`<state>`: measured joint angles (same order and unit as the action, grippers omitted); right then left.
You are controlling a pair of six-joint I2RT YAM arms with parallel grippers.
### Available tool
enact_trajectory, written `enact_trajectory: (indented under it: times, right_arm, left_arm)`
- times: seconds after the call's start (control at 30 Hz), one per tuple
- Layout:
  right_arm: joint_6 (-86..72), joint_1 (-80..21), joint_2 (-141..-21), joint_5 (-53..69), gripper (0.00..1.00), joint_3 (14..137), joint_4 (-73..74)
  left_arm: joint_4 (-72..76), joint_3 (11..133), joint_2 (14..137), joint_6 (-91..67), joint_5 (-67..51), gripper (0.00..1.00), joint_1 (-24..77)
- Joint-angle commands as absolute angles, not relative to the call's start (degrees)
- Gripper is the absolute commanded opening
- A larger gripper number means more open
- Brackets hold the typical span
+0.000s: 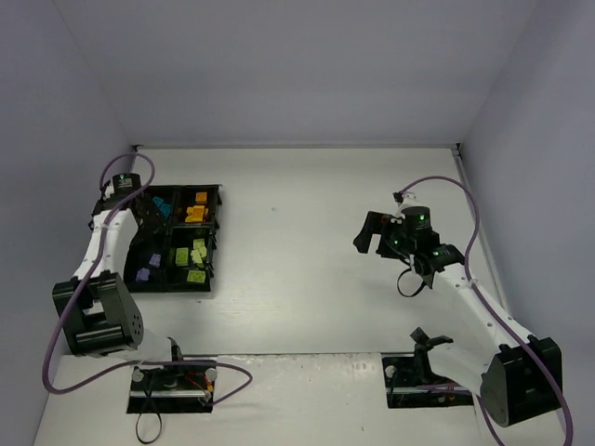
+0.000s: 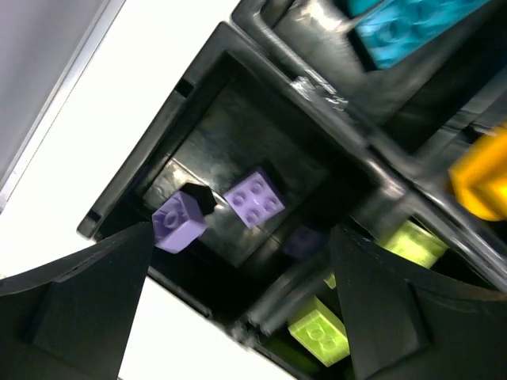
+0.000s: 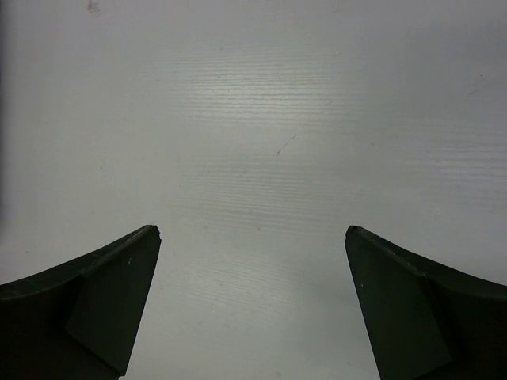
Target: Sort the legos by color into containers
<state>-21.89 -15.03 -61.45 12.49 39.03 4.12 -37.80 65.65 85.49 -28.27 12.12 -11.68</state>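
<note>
Over the purple legos point(image 2: 253, 198) in the tray point(image 2: 150, 150), the left tool point(image 2: 242, 229) hangs released and empty; sorting looks complete, so retract straight up; the right tool point(image 3: 252, 229), well apart, is also released.

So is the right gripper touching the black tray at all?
Apart. The top view shows the right gripper over bare table, with a wide stretch of table between it and the black tray.

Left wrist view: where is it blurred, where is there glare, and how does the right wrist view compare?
Left wrist: orange brick at the right edge smeared, middle purple brick sharp, glare on a divider of the tray. Right wrist: table grain crisp, no glare.
</note>
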Motion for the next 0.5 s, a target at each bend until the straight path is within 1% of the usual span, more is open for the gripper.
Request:
enact_trajectory:
  times: [0.0,0.13,0.3,0.33,0.47]
  right_arm:
    - [-21.89,-15.03,-58.98,12.57,1.00,42.18,2.46]
    - [-21.62,-14.94,-58.71,7.93,1.00,47.80,4.48]
    - [-16.88,-14.85,-58.80,7.48,1.00,57.98,6.41]
    - [-16.70,-14.85,-58.71,6.86,1.00,59.40,6.42]
    - [-13.55,-14.85,-58.01,3.26,1.00,65.38,6.94]
  left_arm:
    - [-41.29,72.32,76.84,-28.13,9.15,0.86,-11.25]
    - [-45.61,76.89,68.92,-25.76,5.02,0.86,-9.41]
    - [-50.17,81.46,58.56,-23.73,0.18,0.86,-7.56]
    - [-51.66,84.00,58.19,-22.69,0.00,0.86,-6.95]
    - [-54.40,87.61,55.91,-20.83,-2.89,0.86,-2.21]
